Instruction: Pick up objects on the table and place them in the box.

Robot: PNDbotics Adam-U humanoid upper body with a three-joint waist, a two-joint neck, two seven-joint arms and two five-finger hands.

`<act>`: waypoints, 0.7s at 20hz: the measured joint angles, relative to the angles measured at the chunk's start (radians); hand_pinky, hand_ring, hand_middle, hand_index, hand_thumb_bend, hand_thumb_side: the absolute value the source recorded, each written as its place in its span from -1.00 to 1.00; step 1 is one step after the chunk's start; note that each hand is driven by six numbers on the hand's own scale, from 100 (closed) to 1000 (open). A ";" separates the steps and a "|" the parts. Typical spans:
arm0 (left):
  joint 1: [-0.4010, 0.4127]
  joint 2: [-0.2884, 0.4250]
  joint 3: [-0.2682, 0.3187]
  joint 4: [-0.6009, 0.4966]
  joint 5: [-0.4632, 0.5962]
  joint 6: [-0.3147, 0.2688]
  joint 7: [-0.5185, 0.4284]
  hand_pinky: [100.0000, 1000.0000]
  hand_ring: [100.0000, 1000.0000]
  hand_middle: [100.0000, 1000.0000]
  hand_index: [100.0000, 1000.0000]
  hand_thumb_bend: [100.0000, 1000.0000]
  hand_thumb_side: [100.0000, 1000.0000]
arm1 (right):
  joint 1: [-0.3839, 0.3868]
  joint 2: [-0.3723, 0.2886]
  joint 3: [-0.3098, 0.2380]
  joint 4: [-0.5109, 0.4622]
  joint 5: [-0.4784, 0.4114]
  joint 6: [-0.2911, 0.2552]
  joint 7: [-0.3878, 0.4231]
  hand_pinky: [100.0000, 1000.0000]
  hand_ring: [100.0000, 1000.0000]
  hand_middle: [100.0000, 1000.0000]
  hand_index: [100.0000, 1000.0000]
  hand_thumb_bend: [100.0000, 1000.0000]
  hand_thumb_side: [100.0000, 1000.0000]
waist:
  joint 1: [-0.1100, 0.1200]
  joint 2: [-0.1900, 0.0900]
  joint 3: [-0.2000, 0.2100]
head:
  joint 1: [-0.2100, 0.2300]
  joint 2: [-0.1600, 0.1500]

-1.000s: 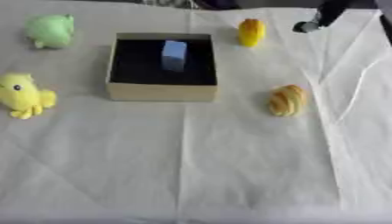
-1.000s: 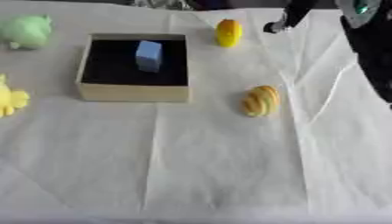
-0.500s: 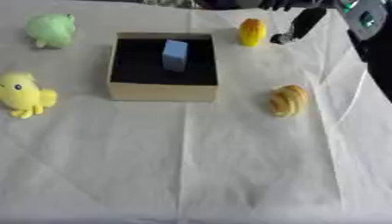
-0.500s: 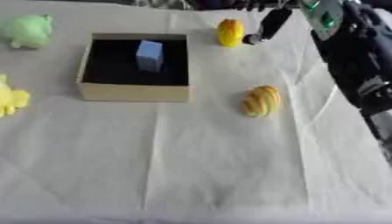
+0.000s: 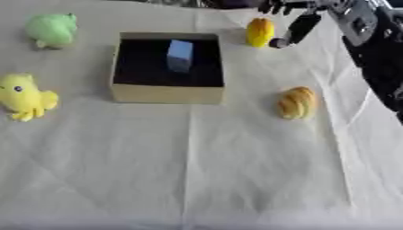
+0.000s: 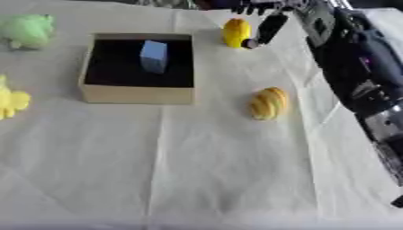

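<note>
- Right hand (image 5: 295, 20) moved in from the far right corner since a second ago, now just right of orange toy (image 5: 261, 31), thumb tip near its base.
- Fingers spread beside the toy, holding nothing; contact unclear.
- Box (image 5: 167, 93) at centre-left, blue block (image 5: 179, 55) upright inside.
- Bread (image 5: 297, 102) right of box, apart.
- Green toy (image 5: 52, 29) far left; yellow toy (image 5: 24, 96) left of box.
- All on white cloth (image 5: 197, 170).
</note>
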 measured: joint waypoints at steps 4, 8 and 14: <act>-0.002 0.000 -0.004 -0.006 0.002 -0.002 -0.002 0.62 0.81 0.78 0.87 0.19 -0.13 | -0.011 0.003 -0.010 0.004 0.032 0.015 -0.060 0.67 0.80 0.81 0.88 -0.56 -0.79 | -0.003 0.007 0.013 | -0.009 0.000; -0.003 0.000 -0.006 -0.012 0.004 -0.002 -0.004 0.62 0.81 0.78 0.87 0.19 -0.13 | -0.014 0.003 -0.016 0.005 0.042 0.025 -0.092 0.67 0.80 0.79 0.88 -0.44 -0.82 | -0.003 0.013 0.018 | -0.013 0.000; -0.005 -0.005 -0.006 -0.014 0.007 -0.003 -0.006 0.62 0.81 0.78 0.87 0.19 -0.13 | -0.016 0.009 -0.016 0.019 0.052 0.029 -0.089 0.66 0.80 0.78 0.87 -0.44 -0.80 | -0.004 0.027 0.026 | -0.021 0.000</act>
